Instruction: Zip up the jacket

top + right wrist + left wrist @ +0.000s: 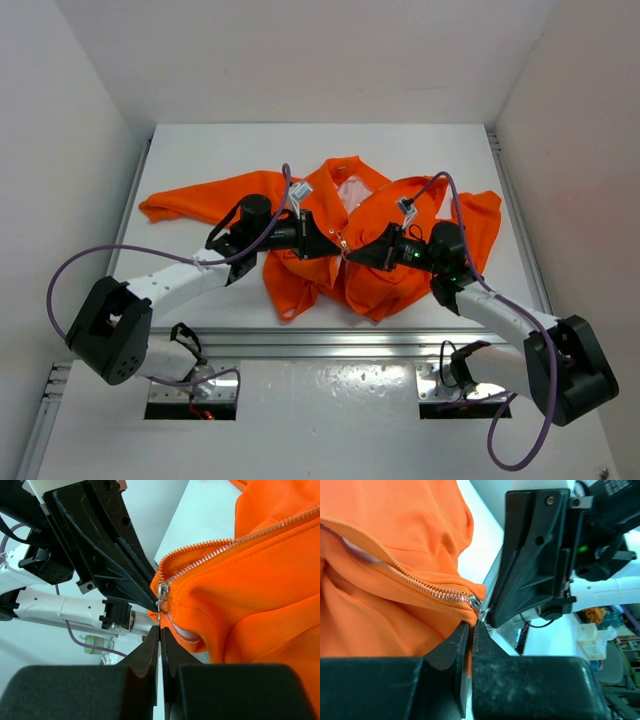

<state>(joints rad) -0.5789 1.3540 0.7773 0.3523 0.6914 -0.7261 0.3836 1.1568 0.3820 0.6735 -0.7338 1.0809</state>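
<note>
White table (190,165) under bright, even light, plain pale walls (60,150) closing in left, back and right, metal rail (330,345) along the table's near edge

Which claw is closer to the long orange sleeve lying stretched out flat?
Left. The left claw sits at the bright orange fabric jacket's zipper on the stretched sleeve's side; the right claw sits on the opposite side, farther away.

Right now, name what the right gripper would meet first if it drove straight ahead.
The zipper pull on the jacket edge, right at the tips of the right gripper; just beyond, probably the left gripper, though depth is unclear.
</note>
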